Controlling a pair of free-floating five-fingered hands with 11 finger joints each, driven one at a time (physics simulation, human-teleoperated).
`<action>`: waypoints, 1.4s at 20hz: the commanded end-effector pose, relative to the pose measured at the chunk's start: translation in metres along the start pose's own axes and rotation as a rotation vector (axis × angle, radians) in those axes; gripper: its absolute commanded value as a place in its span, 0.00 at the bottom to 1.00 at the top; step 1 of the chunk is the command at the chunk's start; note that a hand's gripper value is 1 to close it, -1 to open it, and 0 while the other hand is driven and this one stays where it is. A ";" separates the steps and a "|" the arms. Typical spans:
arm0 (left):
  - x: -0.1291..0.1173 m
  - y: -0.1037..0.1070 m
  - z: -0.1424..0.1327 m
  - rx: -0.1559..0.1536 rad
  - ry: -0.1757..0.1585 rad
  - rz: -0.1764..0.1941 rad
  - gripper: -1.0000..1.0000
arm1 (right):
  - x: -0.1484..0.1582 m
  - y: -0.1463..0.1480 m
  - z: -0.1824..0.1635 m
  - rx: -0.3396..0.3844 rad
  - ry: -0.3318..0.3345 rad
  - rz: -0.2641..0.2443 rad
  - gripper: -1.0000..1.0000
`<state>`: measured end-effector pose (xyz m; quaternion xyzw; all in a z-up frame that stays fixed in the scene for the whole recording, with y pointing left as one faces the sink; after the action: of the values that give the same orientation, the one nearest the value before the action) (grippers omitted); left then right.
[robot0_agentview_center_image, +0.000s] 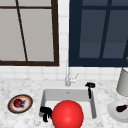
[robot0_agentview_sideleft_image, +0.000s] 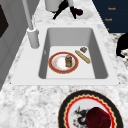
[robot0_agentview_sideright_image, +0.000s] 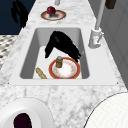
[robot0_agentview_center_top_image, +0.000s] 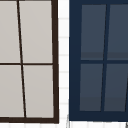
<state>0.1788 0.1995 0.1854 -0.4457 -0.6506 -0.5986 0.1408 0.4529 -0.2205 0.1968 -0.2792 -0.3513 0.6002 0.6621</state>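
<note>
A kitchen — white rectangular sink (robot0_agentview_center_image: 93, 110) with chrome faucet (robot0_agentview_center_image: 67, 75) set in a grey marble counter (robot0_agentview_center_image: 20, 85), white tiled wall (robot0_agentview_center_image: 63, 37) behind.

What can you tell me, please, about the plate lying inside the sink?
The plate is round, with a broad red-orange rim and a pale, faintly patterned centre, and looks like glazed ceramic. It lies flat on the floor of the sink, towards the faucet side. A small jar with a brownish body and a light grey lid stands upright on it, off-centre. A tan stick-like thing lies on the sink floor beside it, apart from the rim. In the right side view a hand hangs above it.
</note>
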 end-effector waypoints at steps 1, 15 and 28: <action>0.000 0.000 0.000 0.000 0.000 0.000 0.50 | -0.009 -0.001 0.005 -0.002 -0.004 -0.005 0.00; 0.000 0.000 0.000 0.000 0.000 0.000 0.50 | -0.021 0.016 0.031 -0.003 0.007 0.007 0.00; 0.000 0.000 0.000 0.000 0.000 0.000 0.50 | -0.033 0.050 0.058 -0.079 -0.058 -0.169 0.00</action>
<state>0.1788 0.1995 0.1854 -0.4457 -0.6506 -0.5986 0.1408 0.3820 -0.2512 0.1908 -0.2733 -0.3752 0.5855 0.6646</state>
